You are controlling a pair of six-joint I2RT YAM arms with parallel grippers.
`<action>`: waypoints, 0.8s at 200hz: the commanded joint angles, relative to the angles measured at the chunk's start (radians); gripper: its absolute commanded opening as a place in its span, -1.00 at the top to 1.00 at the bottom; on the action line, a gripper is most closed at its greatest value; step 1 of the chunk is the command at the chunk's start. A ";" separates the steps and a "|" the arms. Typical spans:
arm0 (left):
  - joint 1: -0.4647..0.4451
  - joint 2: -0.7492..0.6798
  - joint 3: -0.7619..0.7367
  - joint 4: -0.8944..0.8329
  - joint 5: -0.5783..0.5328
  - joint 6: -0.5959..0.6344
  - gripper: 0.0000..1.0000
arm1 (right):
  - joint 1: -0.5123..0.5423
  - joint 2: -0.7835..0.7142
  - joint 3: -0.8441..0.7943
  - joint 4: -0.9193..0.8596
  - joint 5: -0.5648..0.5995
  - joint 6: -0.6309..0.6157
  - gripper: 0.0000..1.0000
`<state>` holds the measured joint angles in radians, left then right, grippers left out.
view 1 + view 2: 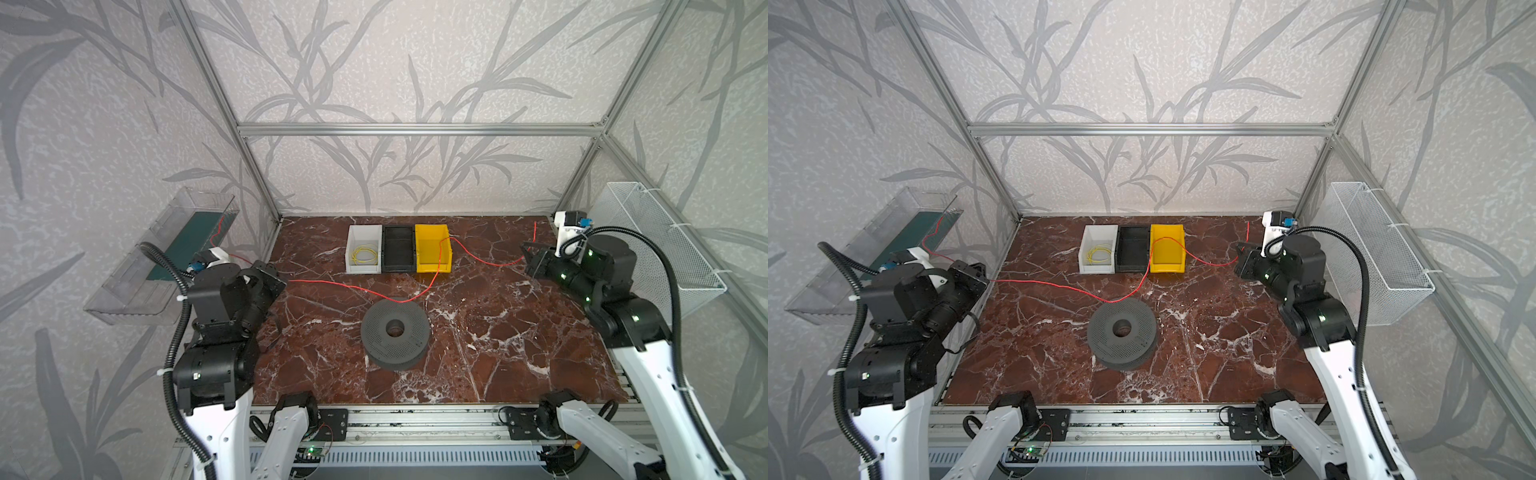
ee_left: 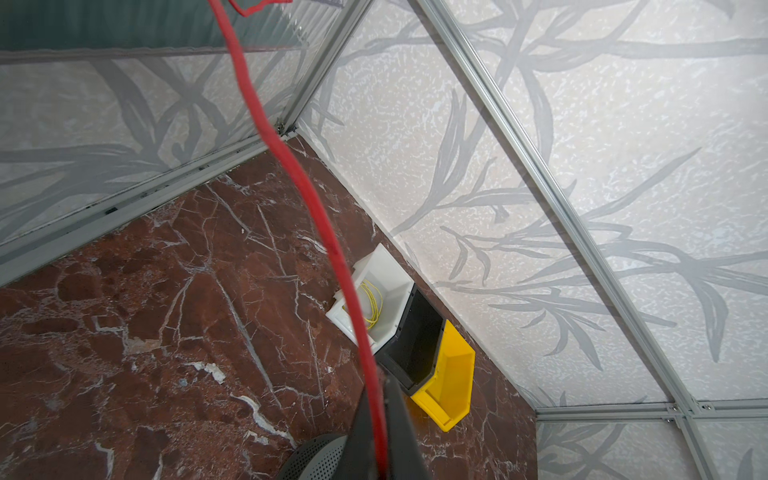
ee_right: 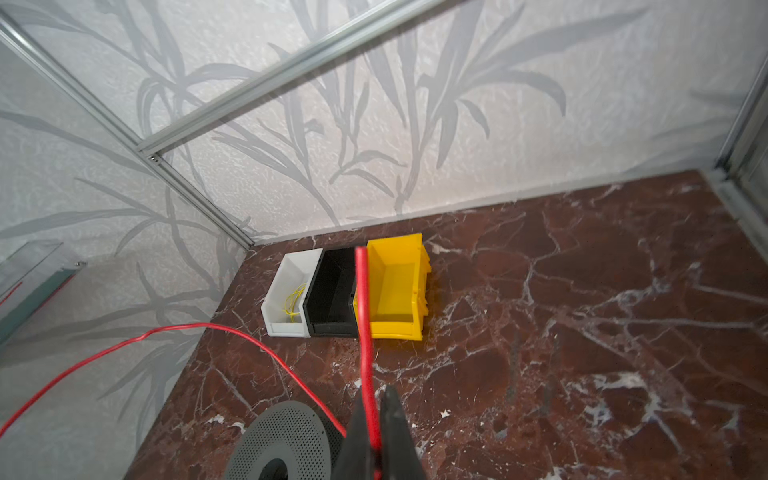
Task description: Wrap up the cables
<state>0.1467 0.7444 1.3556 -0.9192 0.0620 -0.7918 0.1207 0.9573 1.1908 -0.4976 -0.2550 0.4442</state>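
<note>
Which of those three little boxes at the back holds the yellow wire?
The white box, at the left end of the row in both top views; the yellow wire coils inside it. The black box and yellow box hold none.

Two cables are in view: one red cable [image 3: 365,332] and one yellow cable [image 1: 366,250]. On the single desk [image 1: 498,340], three bins stand in a row at 12 o'clock: one white bin [image 1: 365,233], one black bin [image 1: 398,249] and one yellow bin [image 1: 428,249]. One grey perforated spool [image 1: 374,328] lies near the desk's middle. There are two pincers, the left pincer [image 2: 380,399] at 9 o'clock and the right pincer [image 3: 374,403] at 3 o'clock. Beyond the desk edges hang one clear tray [image 1: 137,286] at 9 o'clock and one white mesh basket [image 1: 665,249] at 3 o'clock.
</note>
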 commanded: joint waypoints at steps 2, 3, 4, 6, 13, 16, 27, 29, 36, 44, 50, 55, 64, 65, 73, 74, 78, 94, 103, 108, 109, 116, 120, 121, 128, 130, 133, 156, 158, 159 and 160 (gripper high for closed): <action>0.012 -0.029 -0.030 -0.096 -0.038 0.075 1.00 | -0.158 0.099 0.006 0.196 -0.354 0.165 1.00; 0.012 -0.031 -0.031 -0.097 -0.037 0.077 1.00 | -0.164 0.109 0.007 0.202 -0.364 0.170 1.00; 0.013 -0.032 -0.031 -0.100 -0.036 0.078 1.00 | -0.169 0.116 0.007 0.208 -0.373 0.178 1.00; 0.013 -0.033 -0.032 -0.105 -0.035 0.082 1.00 | -0.182 0.130 0.008 0.224 -0.393 0.184 1.00; 0.012 -0.036 -0.032 -0.123 -0.031 0.094 1.00 | -0.215 0.178 0.004 0.273 -0.439 0.247 1.00; 0.013 -0.037 -0.032 -0.131 -0.029 0.100 1.00 | -0.227 0.196 0.000 0.293 -0.450 0.266 1.00; 0.011 -0.034 -0.021 -0.173 -0.049 0.120 1.00 | -0.270 0.248 -0.027 0.381 -0.474 0.322 1.00; 0.012 -0.035 -0.017 -0.182 -0.058 0.124 1.00 | -0.278 0.255 -0.032 0.394 -0.476 0.327 1.00; 0.012 -0.034 -0.005 -0.205 -0.083 0.135 1.00 | -0.304 0.279 -0.044 0.425 -0.480 0.348 1.00; 0.012 -0.042 0.007 -0.222 -0.113 0.145 1.00 | -0.332 0.303 -0.059 0.450 -0.482 0.369 1.00; 0.012 -0.047 0.017 -0.229 -0.135 0.148 1.00 | -0.352 0.318 -0.072 0.465 -0.488 0.376 1.00; 0.012 -0.050 0.026 -0.233 -0.150 0.150 1.00 | -0.362 0.329 -0.082 0.472 -0.491 0.378 1.00; 0.013 -0.051 0.043 -0.236 -0.163 0.152 1.00 | -0.372 0.343 -0.106 0.488 -0.480 0.379 1.00; 0.012 -0.050 0.045 -0.237 -0.163 0.152 1.00 | -0.373 0.346 -0.109 0.490 -0.478 0.379 1.00; 0.012 -0.045 0.058 -0.237 -0.172 0.153 1.00 | -0.375 0.353 -0.133 0.498 -0.457 0.370 1.00; 0.012 -0.045 0.059 -0.237 -0.172 0.154 1.00 | -0.374 0.355 -0.136 0.498 -0.452 0.367 1.00; 0.012 -0.041 0.065 -0.237 -0.174 0.157 1.00 | -0.371 0.357 -0.145 0.494 -0.438 0.354 1.00; 0.012 -0.026 0.092 -0.239 -0.191 0.176 1.00 | -0.369 0.366 -0.190 0.501 -0.373 0.326 1.00; 0.012 -0.021 0.113 -0.240 -0.198 0.190 1.00 | -0.369 0.380 -0.213 0.528 -0.360 0.321 1.00; 0.012 -0.019 0.127 -0.245 -0.201 0.197 1.00 | -0.368 0.392 -0.217 0.530 -0.351 0.313 1.00; 0.012 -0.017 0.129 -0.245 -0.202 0.199 1.00 | -0.368 0.394 -0.217 0.529 -0.349 0.311 1.00; 0.010 -0.015 0.147 -0.246 -0.200 0.212 1.00 | -0.369 0.415 -0.217 0.522 -0.341 0.296 1.00; 0.011 -0.012 0.157 -0.246 -0.198 0.221 1.00 | -0.368 0.427 -0.214 0.519 -0.339 0.288 1.00; 0.010 -0.012 0.159 -0.246 -0.197 0.222 1.00 | -0.368 0.429 -0.215 0.517 -0.338 0.285 1.00; 0.009 -0.007 0.173 -0.247 -0.191 0.233 1.00 | -0.368 0.452 -0.213 0.514 -0.336 0.273 1.00; 0.009 -0.005 0.175 -0.249 -0.189 0.236 1.00 | -0.368 0.459 -0.213 0.516 -0.336 0.272 1.00; 0.009 -0.003 0.179 -0.250 -0.188 0.238 1.00 | -0.368 0.469 -0.213 0.517 -0.340 0.271 1.00; 0.007 0.005 0.179 -0.256 -0.168 0.249 1.00 | -0.368 0.518 -0.231 0.547 -0.331 0.264 1.00; 0.008 0.006 0.179 -0.256 -0.169 0.251 1.00 | -0.368 0.521 -0.235 0.549 -0.327 0.263 1.00; 0.008 0.007 0.179 -0.256 -0.169 0.251 1.00 | -0.368 0.522 -0.236 0.549 -0.325 0.263 1.00; 0.008 0.007 0.179 -0.256 -0.168 0.252 1.00 | -0.368 0.523 -0.237 0.550 -0.323 0.262 1.00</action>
<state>0.1467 0.7410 1.5146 -1.1381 -0.0551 -0.6044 -0.2363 1.4433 0.9768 -0.0128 -0.6609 0.7391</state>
